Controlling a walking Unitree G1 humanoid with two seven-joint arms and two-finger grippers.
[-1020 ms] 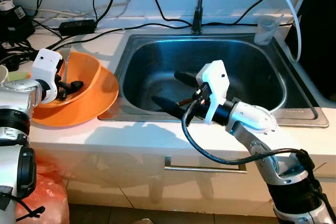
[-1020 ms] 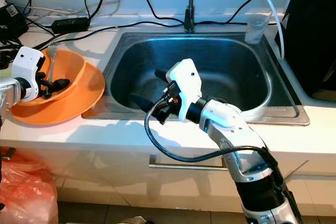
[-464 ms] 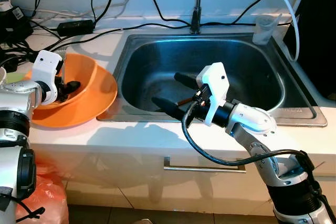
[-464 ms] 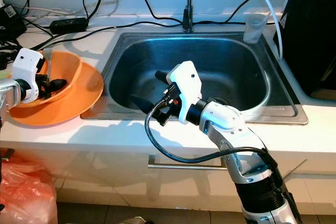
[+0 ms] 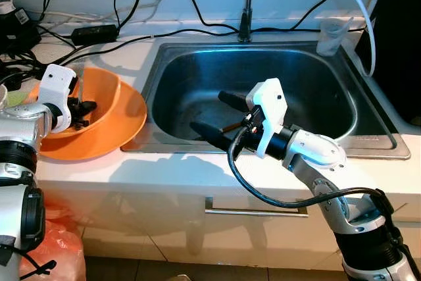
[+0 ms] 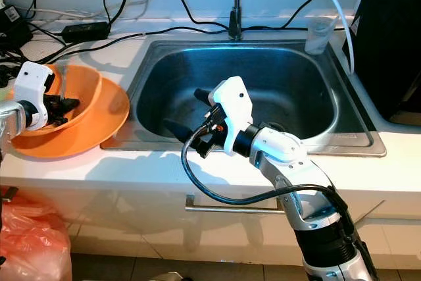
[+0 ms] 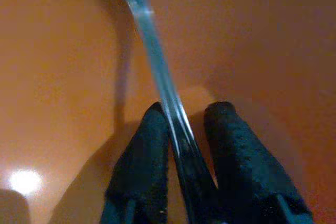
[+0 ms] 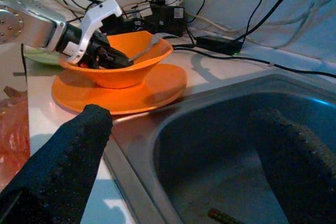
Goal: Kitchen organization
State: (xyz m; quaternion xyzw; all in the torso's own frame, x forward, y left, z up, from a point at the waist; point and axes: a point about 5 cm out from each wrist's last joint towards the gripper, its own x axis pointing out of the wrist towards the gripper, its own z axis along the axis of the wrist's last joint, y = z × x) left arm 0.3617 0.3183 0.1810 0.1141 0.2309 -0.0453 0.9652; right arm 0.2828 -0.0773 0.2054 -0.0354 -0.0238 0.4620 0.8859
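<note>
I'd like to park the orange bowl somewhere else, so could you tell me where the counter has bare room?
The front counter strip between the orange plate and the sink rim is bare. Behind the plate it is crowded with black cables. The back right corner holds a plastic cup, and the right gripper hovers over the basin.

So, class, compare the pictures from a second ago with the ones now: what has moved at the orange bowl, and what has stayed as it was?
The left gripper, shut on the utensil, has not moved the orange bowl, which sits tipped as before on the orange plate. The right gripper stays open over the sink, and the cup beside the tap is unmoved.
</note>
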